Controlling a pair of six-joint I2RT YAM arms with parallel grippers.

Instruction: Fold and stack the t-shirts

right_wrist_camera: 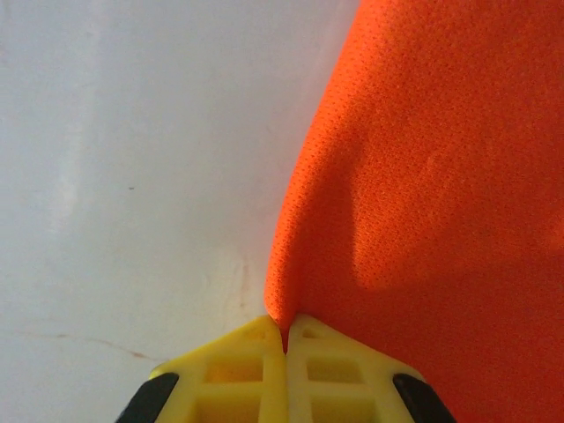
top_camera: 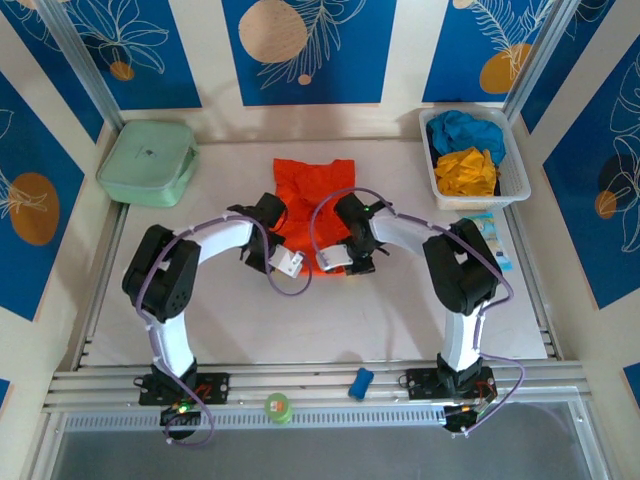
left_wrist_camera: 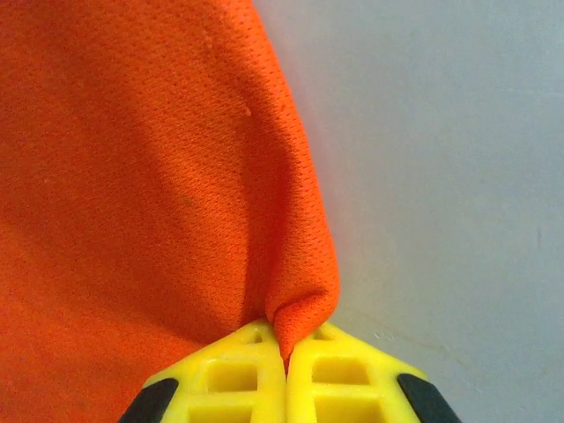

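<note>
Centrally on the pale worktop (top_camera: 330,320) lies the thin orange fabric t-shirt (top_camera: 312,185). The left arm's jaws are clamped on one near corner of it, and the right arm's jaws are clamped on the other. At far right, a white slatted plastic basket (top_camera: 516,165) holds a crumpled blue t-shirt (top_camera: 462,128) and a crumpled yellow t-shirt (top_camera: 468,172). A closed pale green case (top_camera: 148,162) sits far left

Bright, even light; soft shadows fall on the orange t-shirt (left_wrist_camera: 132,176).

Top view looks down from behind, wrist views close, sharing orange t-shirt (top_camera: 313,188)
</note>
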